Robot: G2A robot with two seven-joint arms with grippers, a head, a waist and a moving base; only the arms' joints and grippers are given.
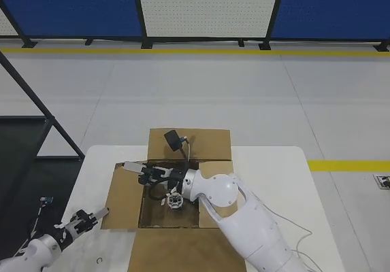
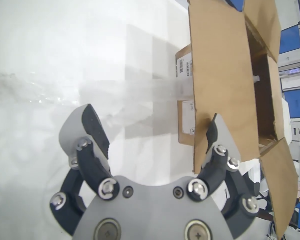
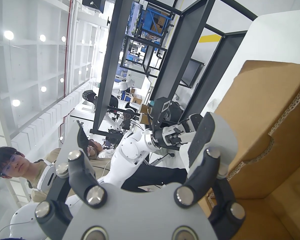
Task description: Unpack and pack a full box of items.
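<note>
Robotics lab: blue partitions (image 1: 72,17), taped floor (image 1: 358,165).

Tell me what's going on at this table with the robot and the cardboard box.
A two-armed robot is working at an open cardboard box, its flaps spread out, on a white table. The right pincer is open and empty, held over the side of the box nearer the left arm. The left pincer is also open and empty, close to the flap on that side. What the box holds cannot be made out.

Brown cardboard box (image 1: 208,143), white table (image 1: 283,178)
</note>
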